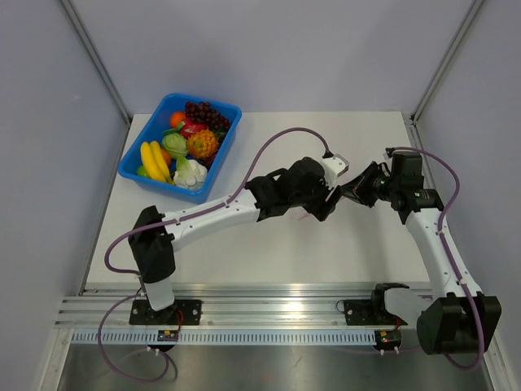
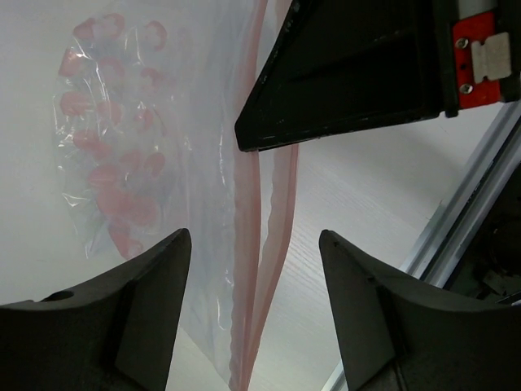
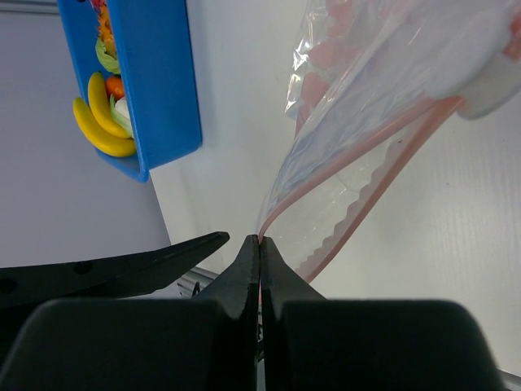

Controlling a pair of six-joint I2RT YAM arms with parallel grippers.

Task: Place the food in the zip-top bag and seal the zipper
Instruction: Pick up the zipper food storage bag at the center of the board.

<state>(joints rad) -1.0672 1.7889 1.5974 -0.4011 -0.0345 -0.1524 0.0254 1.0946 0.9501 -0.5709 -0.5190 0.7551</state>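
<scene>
Now my right fingers [image 3: 260, 262] pinch the bag's [image 3: 370, 114] pink zipper [image 3: 358, 156], just three o'clock of the counter's [image 1: 309, 257] centre. My left fingers [image 2: 163, 277] hang apart by it. The food [image 1: 186, 147] lies in the tray [image 1: 130, 168] at ten o'clock.

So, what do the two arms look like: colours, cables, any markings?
The left arm and right arm have white links with black joints and black bases. A purple cable loops along each. The jaws are black wedges; a red plate sits beside the right arm's.

Both arms reach inward; left hand [image 2: 254, 241] spread wide, right hand [image 3: 260, 243] apparently pinched shut.
</scene>
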